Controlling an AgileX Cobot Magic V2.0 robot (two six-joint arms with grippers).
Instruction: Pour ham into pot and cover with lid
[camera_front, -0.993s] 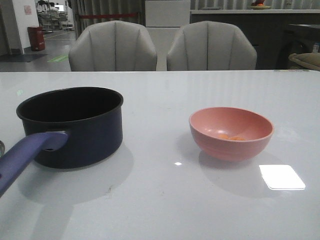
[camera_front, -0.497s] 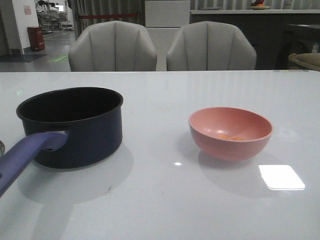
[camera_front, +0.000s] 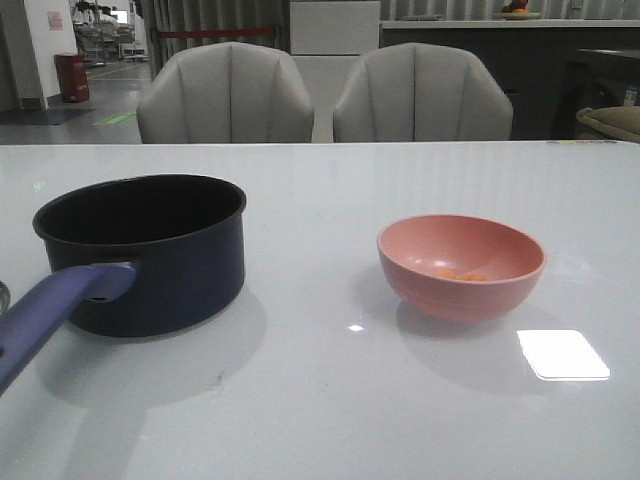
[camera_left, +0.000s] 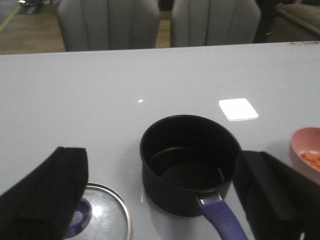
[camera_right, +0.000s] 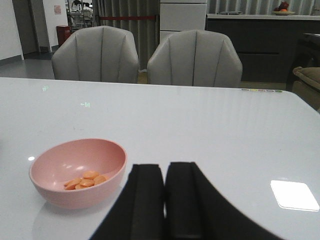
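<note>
The pot (camera_front: 140, 250) stands upright on the white table (camera_front: 330, 400), its black inside bare, and serves as the landmark for everything else. Its long blue-purple handle (camera_front: 55, 310) runs from the near wall toward the robot, slanting to the robot's left. To the right of the pot, well apart from it, sits a pink bowl (camera_front: 462, 265), also upright. The ham (camera_right: 86, 180) lies in the bottom of that bowl as a small cluster of orange-pink pieces (in the front view only a thin orange streak of it shows over the bowl's near wall).

The lid (camera_left: 102, 215) lies flat on the table just beside the pot, on the robot's left and nearer to the robot than the pot's body; its blue-purple knob seems to show through the glass, though a dark finger hides much of it. In the front view only a sliver of something at the left edge may be its rim.

The left gripper (camera_left: 170, 200) is held high, short of the pot on the robot's side, with its fingers (camera_left: 45, 200) spread wide and nothing between them. The right gripper (camera_right: 165, 200) is to the right of the bowl, farther from the pot, its fingers (camera_right: 142, 200) drawn almost together and empty.

Beyond the pot, past the table's far edge, stand two grey chairs (camera_front: 225, 95).
</note>
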